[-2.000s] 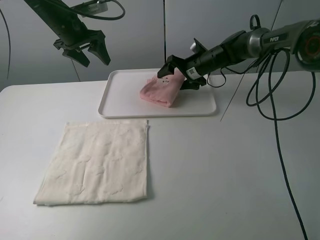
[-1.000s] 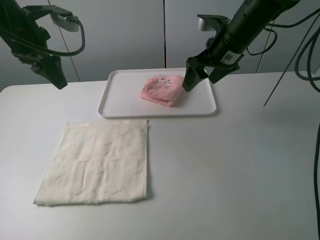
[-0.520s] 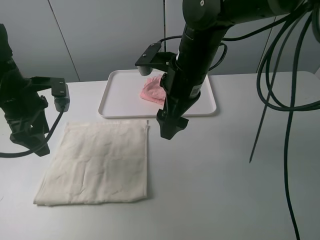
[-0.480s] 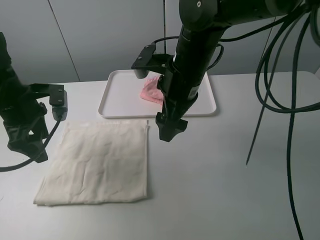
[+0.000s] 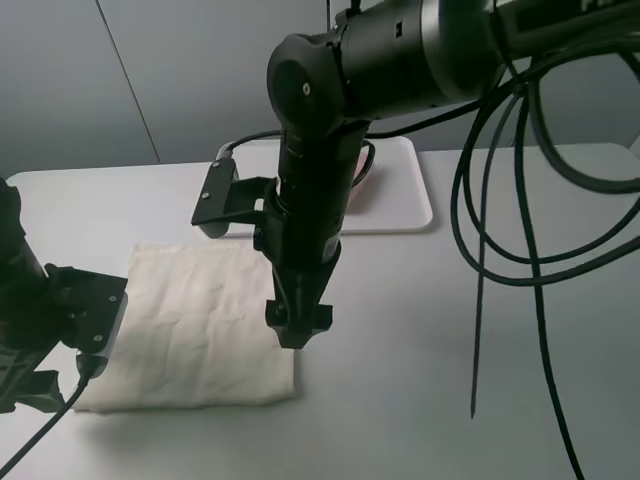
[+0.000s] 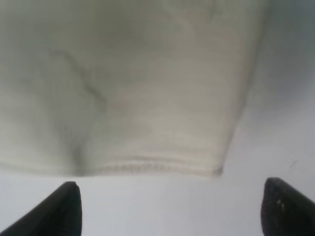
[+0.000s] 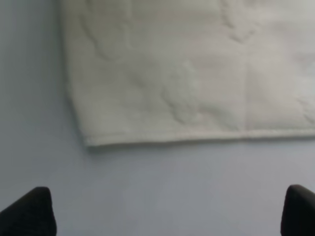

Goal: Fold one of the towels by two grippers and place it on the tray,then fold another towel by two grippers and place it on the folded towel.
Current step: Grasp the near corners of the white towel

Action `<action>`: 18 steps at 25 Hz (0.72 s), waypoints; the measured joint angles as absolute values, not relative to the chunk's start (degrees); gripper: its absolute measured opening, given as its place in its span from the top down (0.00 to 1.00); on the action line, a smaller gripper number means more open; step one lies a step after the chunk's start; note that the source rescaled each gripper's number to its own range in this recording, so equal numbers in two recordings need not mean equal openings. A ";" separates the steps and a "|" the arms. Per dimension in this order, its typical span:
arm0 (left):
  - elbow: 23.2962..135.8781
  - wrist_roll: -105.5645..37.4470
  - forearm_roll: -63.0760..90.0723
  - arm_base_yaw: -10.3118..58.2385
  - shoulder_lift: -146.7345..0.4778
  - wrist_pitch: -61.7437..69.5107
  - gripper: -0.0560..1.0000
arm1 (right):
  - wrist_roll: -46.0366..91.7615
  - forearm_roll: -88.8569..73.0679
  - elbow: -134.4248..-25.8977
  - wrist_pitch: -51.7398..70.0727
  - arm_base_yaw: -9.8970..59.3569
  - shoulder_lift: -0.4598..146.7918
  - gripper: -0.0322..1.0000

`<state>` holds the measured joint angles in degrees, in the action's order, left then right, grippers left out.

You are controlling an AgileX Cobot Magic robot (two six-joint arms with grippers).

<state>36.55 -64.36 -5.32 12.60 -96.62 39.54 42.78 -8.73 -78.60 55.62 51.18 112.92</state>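
The second fold appears to be starting. The cream-white square terry towel (image 5: 190, 320) lies flat, its hemmed edge just ahead of both black two-fingered claws. The left claw (image 6: 172, 211) and right claw (image 7: 165, 211) are spread wide and empty, each near a corner. Next, each likely needs to drop and pinch its corner together. Beyond the right claw, the white shallow plastic tray (image 5: 405, 195) carries the pale pink terry towel (image 5: 358, 165), mostly hidden. No label or writing is legible.

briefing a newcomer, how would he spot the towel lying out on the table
Start from the white table. In front of the white tray, toward the left, lies the cream towel. It is the only cloth spread flat on the tabletop: square, cream-white, faintly embossed.
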 joint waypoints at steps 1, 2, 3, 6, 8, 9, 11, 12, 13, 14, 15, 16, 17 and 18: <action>36.23 -64.36 -5.32 12.75 -96.62 39.00 0.02 | 42.78 -8.56 -78.60 55.62 51.88 113.20 0.01; 36.15 -64.36 -5.45 12.85 -96.60 38.70 0.02 | 42.78 -8.42 -78.60 55.62 52.43 113.62 0.01; 36.15 -64.36 -5.58 12.99 -96.50 38.57 0.02 | 42.65 -8.29 -78.60 55.62 52.74 113.86 0.01; 35.79 -64.65 -6.22 13.09 -96.50 38.68 0.02 | 42.55 -7.99 -78.60 55.62 52.94 114.40 0.01; 35.76 -64.65 -6.51 13.09 -96.50 39.18 0.02 | 42.54 -5.54 -78.60 55.62 53.08 114.51 0.01; 35.76 -64.65 -6.65 13.09 -96.50 39.18 0.02 | 42.42 -4.08 -78.60 55.62 53.08 114.51 0.01; 35.76 -64.65 -6.76 13.09 -96.50 39.18 0.02 | 42.43 -2.15 -78.60 55.62 53.08 114.51 0.01; 35.76 -64.65 -6.76 13.09 -96.50 39.06 0.02 | 42.43 -1.75 -78.60 55.62 53.08 114.51 0.01; 35.76 -64.65 -6.76 13.09 -96.50 38.90 0.02 | 42.43 -1.52 -78.60 55.62 52.98 114.51 0.01; 35.76 -64.65 -6.76 13.09 -96.50 38.76 0.02 | 42.43 -1.23 -78.60 55.62 52.98 114.51 0.01; 35.76 -64.65 -6.76 13.09 -96.50 38.76 0.02 | 42.43 -1.11 -78.60 55.62 52.98 114.51 0.01; 35.76 -64.65 -6.76 13.09 -96.50 38.68 0.02 | 42.43 -1.02 -78.60 55.62 52.98 114.51 0.01; 35.76 -64.65 -6.76 13.09 -96.50 38.63 0.02 | 42.43 -1.02 -78.60 55.62 52.98 114.51 0.01; 35.76 -64.65 -6.76 13.09 -96.50 38.63 0.02 | 42.43 -1.02 -78.60 55.62 52.98 114.51 0.01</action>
